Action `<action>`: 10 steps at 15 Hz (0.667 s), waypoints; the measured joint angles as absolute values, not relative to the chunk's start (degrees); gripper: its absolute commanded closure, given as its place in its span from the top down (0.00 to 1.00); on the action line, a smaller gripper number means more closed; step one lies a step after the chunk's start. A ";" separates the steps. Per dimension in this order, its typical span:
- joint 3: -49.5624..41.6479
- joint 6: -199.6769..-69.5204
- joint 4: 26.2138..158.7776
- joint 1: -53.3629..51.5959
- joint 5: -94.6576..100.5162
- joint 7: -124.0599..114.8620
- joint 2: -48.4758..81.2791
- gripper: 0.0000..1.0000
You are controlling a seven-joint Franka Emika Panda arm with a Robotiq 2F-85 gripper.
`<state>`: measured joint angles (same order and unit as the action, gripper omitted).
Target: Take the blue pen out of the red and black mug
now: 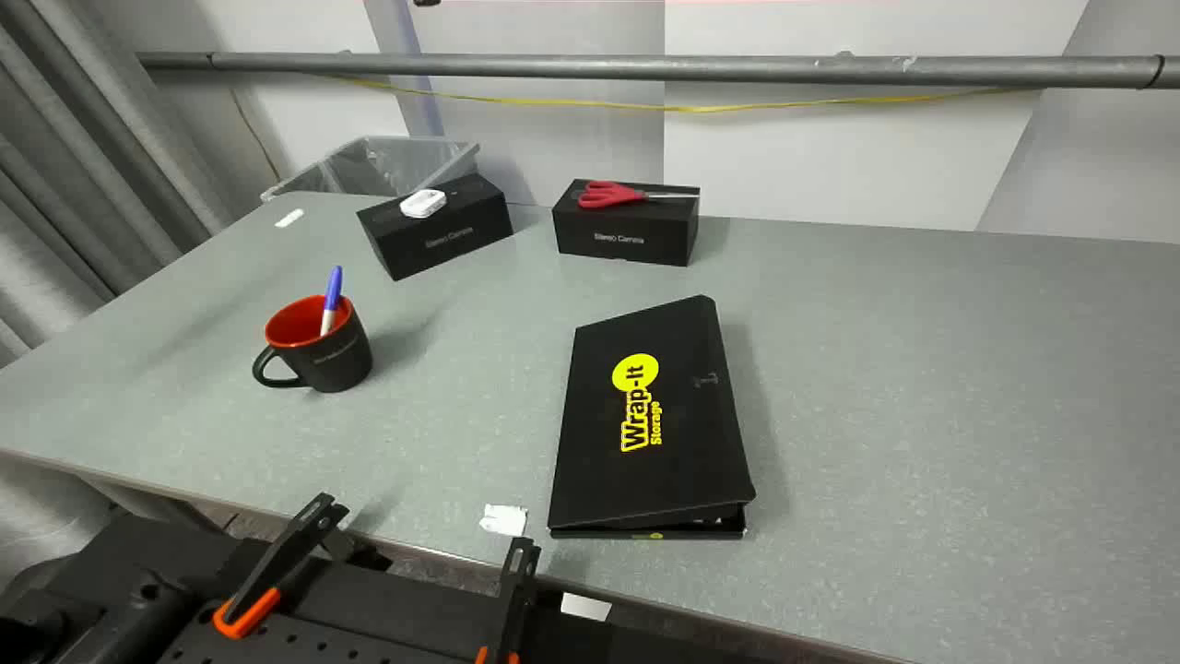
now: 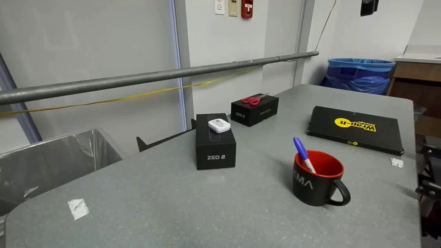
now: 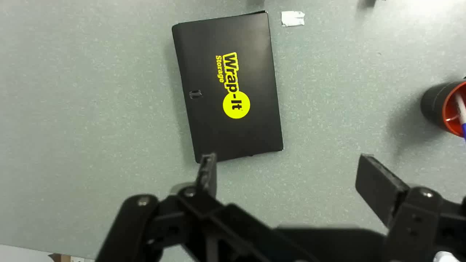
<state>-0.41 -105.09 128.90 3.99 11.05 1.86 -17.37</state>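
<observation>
- Closest to the wrist camera, the claw (image 3: 287, 159) holds nothing: its fingers stand wide apart, with worktop (image 3: 320, 182) showing through the gap.
- Blue-capped marker pen (image 2: 303, 153): slanting inside the red-lined black coffee mug (image 2: 315, 187), cap above the rim. Gripping the cap alone could pull it off and leave the barrel behind; pinching across the slant might let the pen roll or slip.
- Its long axis is steep yet tilted, seemingly leaning on the rim away from the handle; in both exterior views the blue end points up and out, the pale barrel down.
- Mug: upright. Fingers this far apart could strike its rim, or pinch the wall together with the pen, tipping or lifting it.
- ZED 2 camera box (image 2: 215, 151), bearing a white case (image 2: 219, 125), near the mug: a sideways approach might clip it.
- Wrap-It Storage box (image 3: 228, 87): well apart from the mug, which the wrist view catches only at its right edge; dropping straight down would probably miss the pen.
</observation>
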 measured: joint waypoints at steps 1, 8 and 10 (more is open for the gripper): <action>-0.41 -105.09 128.93 3.99 11.05 1.86 -17.37 1.00; -0.41 -105.30 128.99 3.92 11.05 1.86 -17.37 1.00; -0.39 -106.28 129.36 3.34 10.69 2.66 -17.32 1.00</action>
<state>-0.39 -106.28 129.36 3.34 10.69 2.66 -17.32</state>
